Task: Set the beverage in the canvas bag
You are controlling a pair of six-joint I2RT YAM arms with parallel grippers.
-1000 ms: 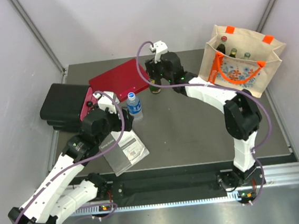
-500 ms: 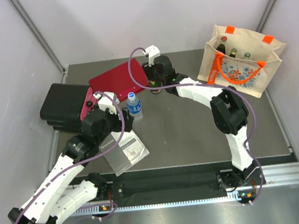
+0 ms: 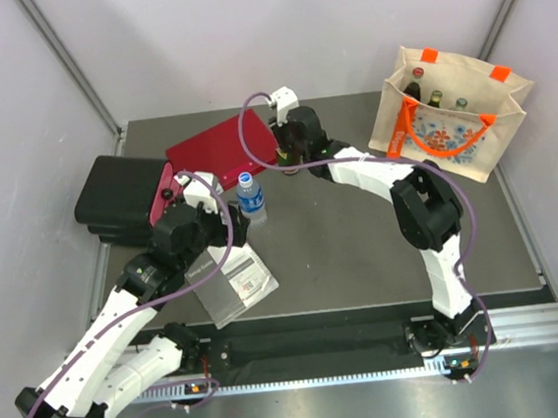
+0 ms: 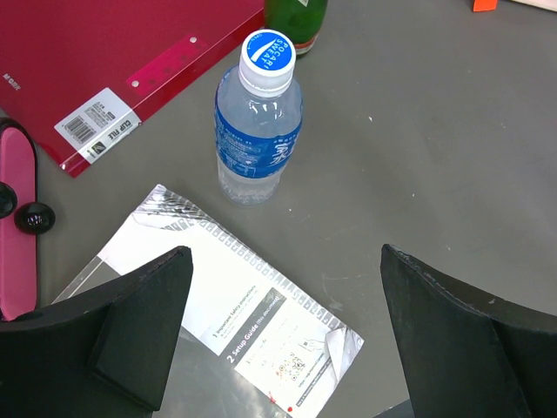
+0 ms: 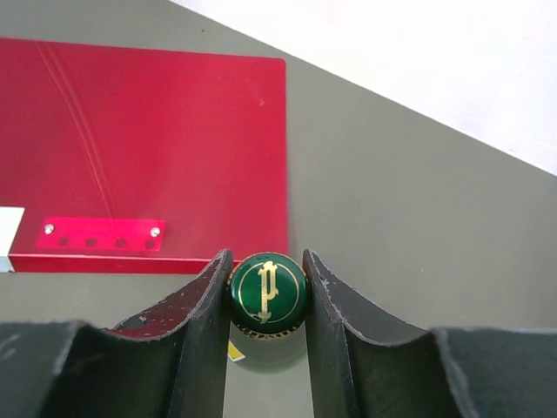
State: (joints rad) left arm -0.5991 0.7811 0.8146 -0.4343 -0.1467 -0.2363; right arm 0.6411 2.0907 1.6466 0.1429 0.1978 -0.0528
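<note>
Right gripper (image 5: 266, 279) is found closed on the neck of the green bottle (image 5: 269, 293): both fingers press against the sides of its green cap, which bears a gold emblem, and the wrist view looks straight down on that cap. The bottle stands upright on the dark table (image 3: 361, 241), just beside the near right corner of the red folder (image 5: 144, 148); whether its base touches the folder cannot be told. In the overhead view the right arm reaches across to the far centre of the table and its gripper hides most of the bottle. The canvas bag (image 3: 453, 113) stands upright at the far right corner, well apart from the gripped bottle, mouth open, with the tops of three bottles visible inside. Left gripper (image 4: 285, 287) stands wide open and holds nothing; it hangs over a spiral-bound booklet (image 4: 252, 322) lying flat on the table. A clear water bottle (image 4: 258, 122) with a blue label and white cap stands upright just beyond the booklet's far edge, between the booklet and the folder, apart from both fingers. A black case (image 3: 120, 198) lies at the left edge of the table, beside the folder.
</note>
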